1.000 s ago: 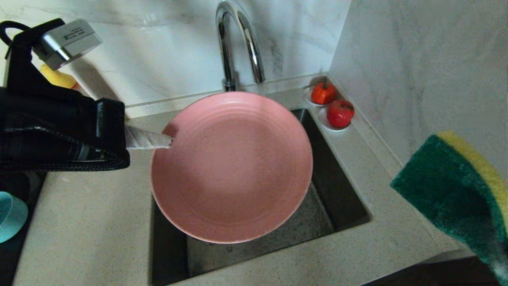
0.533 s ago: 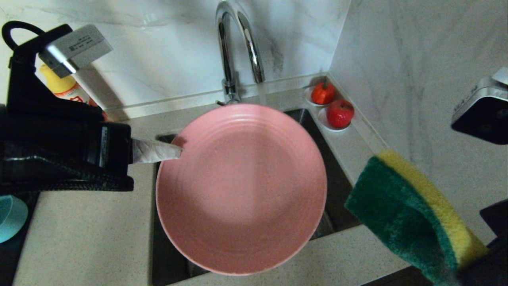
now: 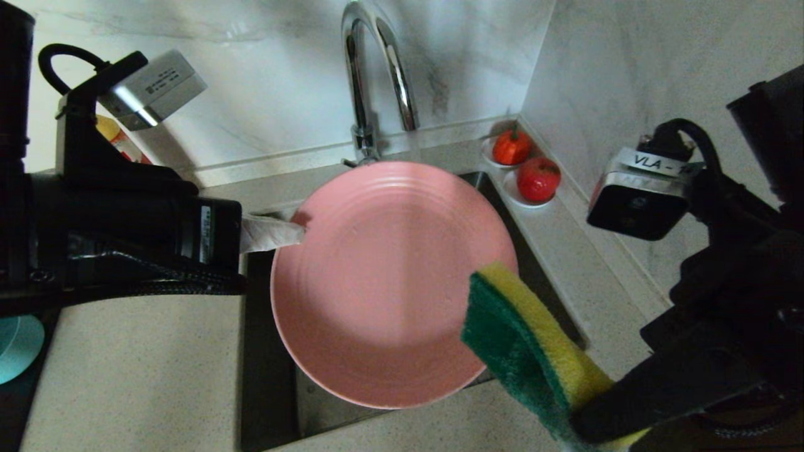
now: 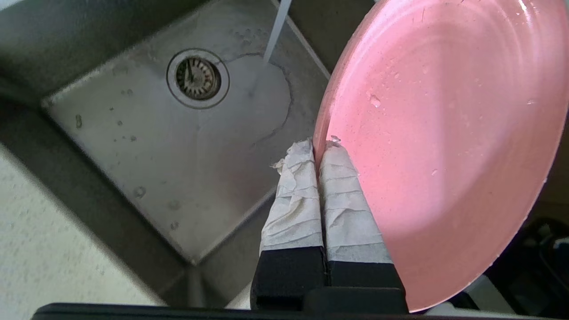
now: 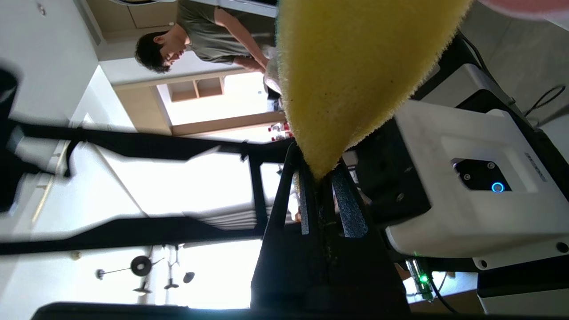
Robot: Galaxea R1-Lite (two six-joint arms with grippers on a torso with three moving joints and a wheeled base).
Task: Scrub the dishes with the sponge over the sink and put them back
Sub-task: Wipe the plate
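Observation:
Tilted over the sink (image 3: 267, 383), the pink plate (image 3: 389, 282) hangs by its left rim in my left gripper (image 3: 296, 231), which is shut on it. In the left wrist view the taped fingertips (image 4: 306, 155) pinch the plate (image 4: 444, 133) above the steel sink (image 4: 155, 146). My right gripper (image 3: 587, 417) is shut on one end of the sponge (image 3: 521, 339). Its green face points left, and it overlaps the plate's lower right rim. The right wrist view shows the sponge's (image 5: 355, 66) yellow foam in the gripper (image 5: 318, 178). A teal bowl (image 3: 16, 348) peeks in at the left edge. The spoon is out of view.
Water runs from the chrome tap (image 3: 377, 69) down to the basin near the drain (image 4: 198, 79). Two red tomatoes (image 3: 538, 179) sit on small saucers at the back right corner. A yellow bottle (image 3: 116, 138) stands behind my left arm. A person (image 5: 200, 35) is in the background.
My right arm has swung in from the right, carrying the sponge left to the plate's lower right rim. My left gripper and the plate have shifted a little to the right.

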